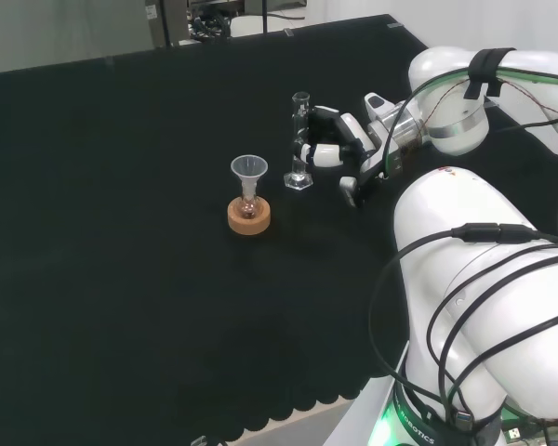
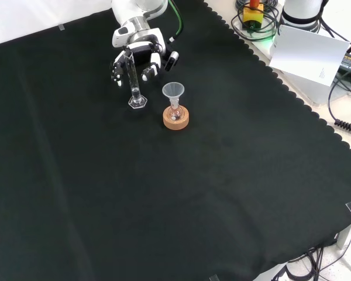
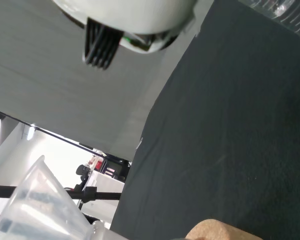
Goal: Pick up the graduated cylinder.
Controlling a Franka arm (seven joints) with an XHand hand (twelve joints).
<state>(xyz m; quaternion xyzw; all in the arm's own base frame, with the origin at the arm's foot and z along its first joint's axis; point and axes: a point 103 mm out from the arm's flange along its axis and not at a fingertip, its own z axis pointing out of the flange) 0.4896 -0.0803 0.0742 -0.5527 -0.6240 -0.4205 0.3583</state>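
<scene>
The graduated cylinder [image 1: 300, 139] [image 2: 133, 79], a tall clear tube on a hexagonal foot, stands upright on the black cloth. My hand [image 1: 346, 141] [image 2: 139, 54] is right behind it in the front view and just to its right in the head view. The fingers [image 2: 147, 71] hang relaxed on either side of the tube, and one fingertip [image 1: 309, 152] reaches its wall. The thumb [image 2: 172, 58] points away from the tube and is not closed on it. A blurred white part of the hand [image 3: 130, 15] shows in the wrist view.
A clear funnel [image 1: 248, 170] [image 2: 173, 91] [image 3: 40, 200] sits in a small flask on a cork ring [image 1: 249, 217] [image 2: 176, 120] [image 3: 225, 231], close to the cylinder's left in the head view. The arm's white links [image 1: 484, 279] stand at the right. Papers and cables [image 2: 316, 52] lie beyond the cloth's edge.
</scene>
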